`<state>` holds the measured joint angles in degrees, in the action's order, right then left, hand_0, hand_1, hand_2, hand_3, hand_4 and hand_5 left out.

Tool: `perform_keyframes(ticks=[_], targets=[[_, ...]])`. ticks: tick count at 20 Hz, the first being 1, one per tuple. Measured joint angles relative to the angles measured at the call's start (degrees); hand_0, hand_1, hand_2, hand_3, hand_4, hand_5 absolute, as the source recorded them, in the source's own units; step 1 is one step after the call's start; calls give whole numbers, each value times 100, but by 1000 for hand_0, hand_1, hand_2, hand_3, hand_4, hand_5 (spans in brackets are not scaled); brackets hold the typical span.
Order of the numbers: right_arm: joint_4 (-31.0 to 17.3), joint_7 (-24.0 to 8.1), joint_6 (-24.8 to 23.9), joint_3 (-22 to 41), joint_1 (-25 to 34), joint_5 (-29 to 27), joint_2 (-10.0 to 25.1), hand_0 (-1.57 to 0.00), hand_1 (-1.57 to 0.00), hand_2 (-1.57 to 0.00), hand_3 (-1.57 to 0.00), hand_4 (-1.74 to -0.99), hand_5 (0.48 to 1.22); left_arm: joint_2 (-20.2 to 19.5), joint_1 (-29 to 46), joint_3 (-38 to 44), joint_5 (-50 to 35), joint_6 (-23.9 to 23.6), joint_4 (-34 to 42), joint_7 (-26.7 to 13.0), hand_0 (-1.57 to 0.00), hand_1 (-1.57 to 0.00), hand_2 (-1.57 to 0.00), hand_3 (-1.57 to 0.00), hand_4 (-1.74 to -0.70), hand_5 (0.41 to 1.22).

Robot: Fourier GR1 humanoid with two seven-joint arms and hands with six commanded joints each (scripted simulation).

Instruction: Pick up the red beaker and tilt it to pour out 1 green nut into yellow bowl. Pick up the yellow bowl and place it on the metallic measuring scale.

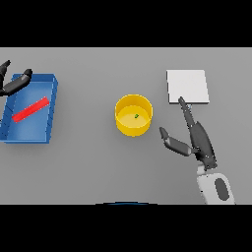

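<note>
One nut: a single green nut (136,116) is seen lying inside the yellow bowl (133,114), so the pouring part is judged done.
Red beaker: the red beaker (30,110) is seen lying flat in the blue tray (52,106) at the table's left side, well apart from the bowl.
Step in hand: the bowl is to be grasped and carried to the scale; it has not yet been touched.
Right hand: the right hand (194,138) is held just right of the bowl, fingers straight and together, thumb stretched toward the bowl wall, nothing pinched.
Left hand: the left hand (15,82) is seen at the tray's far left corner, fingers relaxed, holding nothing.
Metallic measuring scale: the pale square scale (187,86) lies on the grey table (88,162), behind and right of the bowl, near the right hand's longest fingertip.
Grasp advice: the wall should be closed on from the right, thumb and fingers on opposite sides of it.
Carry advice: the bowl should be kept level so the nut is not spilled, and set centred on the plate.
</note>
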<state>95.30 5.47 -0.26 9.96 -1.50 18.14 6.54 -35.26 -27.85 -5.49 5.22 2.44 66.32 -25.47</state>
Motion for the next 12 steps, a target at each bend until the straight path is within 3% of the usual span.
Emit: perform_keyframes(ticks=[2,5,9,12], targets=[[-46,52,342,121,320,161,369,1,1,1,1,-1103,662,59,-53,46,-66,-25,-10,56,-20,-18,-17,-18,-798,661],[-131,-345,629,530,783,997,892,1,1,1,1,-1132,631,172,-9,12,-120,-31,60,7,-10,-9,-8,-9,-802,678],[-490,-217,1024,1105,1640,1882,1392,1,1,1,1,-1152,632,159,16,48,-153,-25,77,-42,-3,-3,-3,-3,-811,688],[-856,186,1364,1531,2242,2291,1631,1,1,1,1,-1167,639,148,40,49,-147,-2,52,-27,-1,-1,-1,-1,-809,687]])
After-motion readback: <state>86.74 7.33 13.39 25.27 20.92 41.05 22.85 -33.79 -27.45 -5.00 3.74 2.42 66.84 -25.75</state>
